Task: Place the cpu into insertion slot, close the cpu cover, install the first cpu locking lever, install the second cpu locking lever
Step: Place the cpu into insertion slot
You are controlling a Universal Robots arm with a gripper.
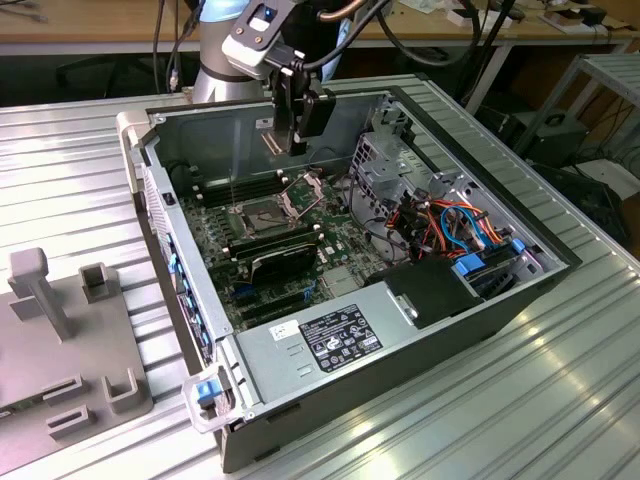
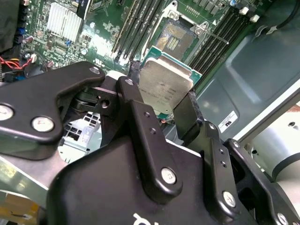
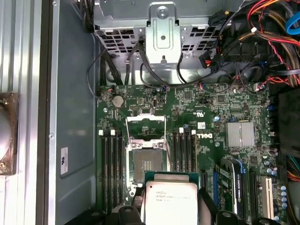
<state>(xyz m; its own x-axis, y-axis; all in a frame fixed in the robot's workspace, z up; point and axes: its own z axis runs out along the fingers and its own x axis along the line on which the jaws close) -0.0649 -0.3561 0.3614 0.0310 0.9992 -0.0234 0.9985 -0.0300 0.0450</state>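
my claw (image 2: 161, 101) is clamped on the cpu (image 2: 166, 86); one finger on each side edge, metal top facing the wrist cams, chip looks pretty flat in the grip; in the first wrist view the cpu (image 3: 169, 201) hangs just beside the insertion slot (image 3: 149, 161), not over it yet and def not seated; slot's dark centre is bare and the cpu cover (image 3: 146, 124) is swung up on its hinge, so nothing's closed or levered atm; imo the trick for this step: get the chip square w/ the socket rim before going down, corners matched, keep it level, no sliding across the contacts, and stay off the raised cover and the memory slots (image 3: 185, 150) either side; pose-wise, exterior view has the arm (image 1: 215, 60) coming in from the far side of the open pc case (image 1: 480, 330), wrist bent so the claw (image 1: 298, 140) points straight down, hanging above the motherboard (image 1: 330, 240)
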